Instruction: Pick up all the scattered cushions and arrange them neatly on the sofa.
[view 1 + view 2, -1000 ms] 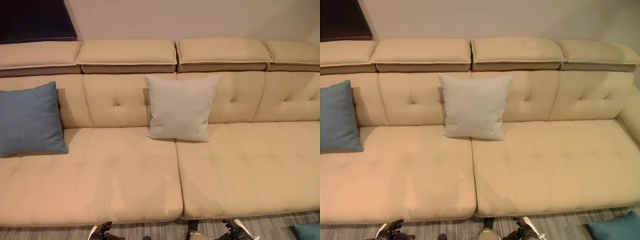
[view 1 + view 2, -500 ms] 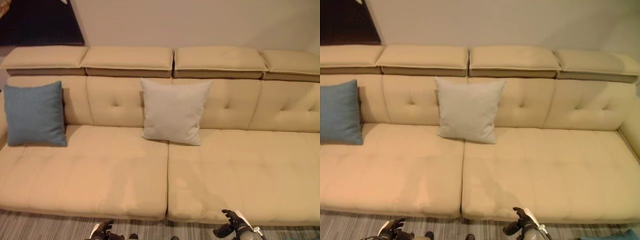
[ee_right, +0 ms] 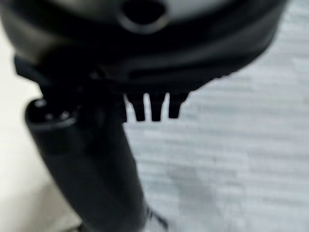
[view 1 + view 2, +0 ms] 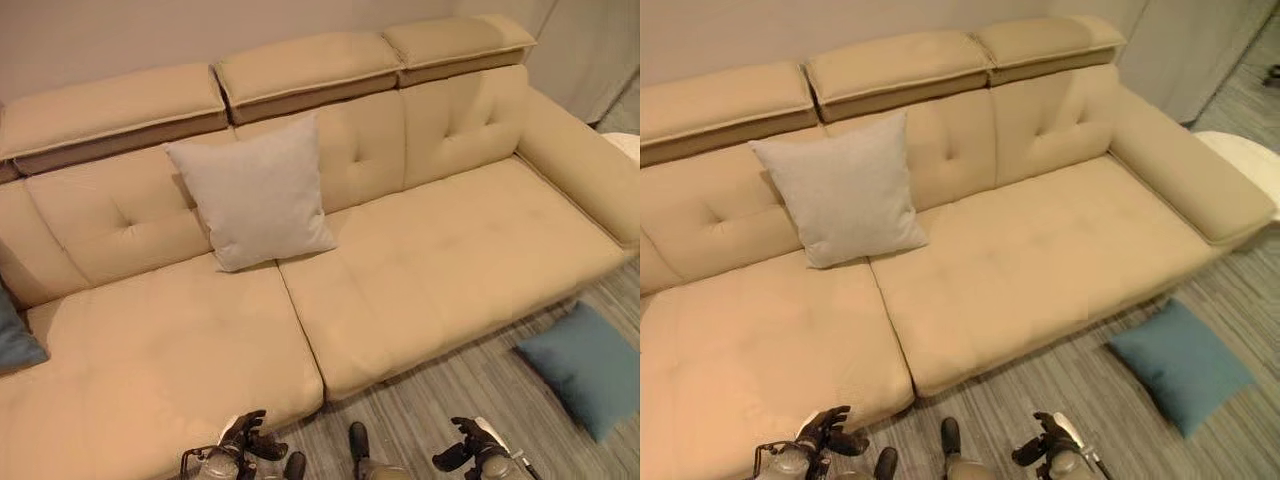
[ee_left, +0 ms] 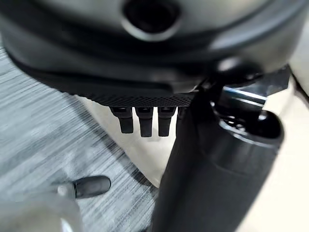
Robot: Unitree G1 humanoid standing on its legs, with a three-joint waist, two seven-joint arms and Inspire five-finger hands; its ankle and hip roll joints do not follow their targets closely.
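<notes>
A light grey cushion [image 4: 255, 195] leans upright against the back of the beige sofa [image 4: 450, 260], over the seam between two seats. A blue cushion [image 4: 585, 365] lies flat on the carpet in front of the sofa's right end. The corner of another blue cushion [image 4: 12, 335] stands on the seat at the far left. My left hand [image 4: 243, 437] and right hand [image 4: 468, 445] hang low at the front of the sofa, fingers relaxed and empty. In the left wrist view the fingers [image 5: 140, 121] hang loose over the sofa's front edge, and the right hand [image 3: 145, 63] holds nothing either.
The sofa's padded right armrest [image 4: 580, 170] runs forward toward the floor cushion. A white rounded object [image 4: 1250, 160] sits beyond that armrest. Grey striped carpet [image 4: 470, 390] lies between me and the blue cushion.
The camera has swung to the right, bringing the sofa's right end and the blue floor cushion into view. Both hands stay low and empty.
</notes>
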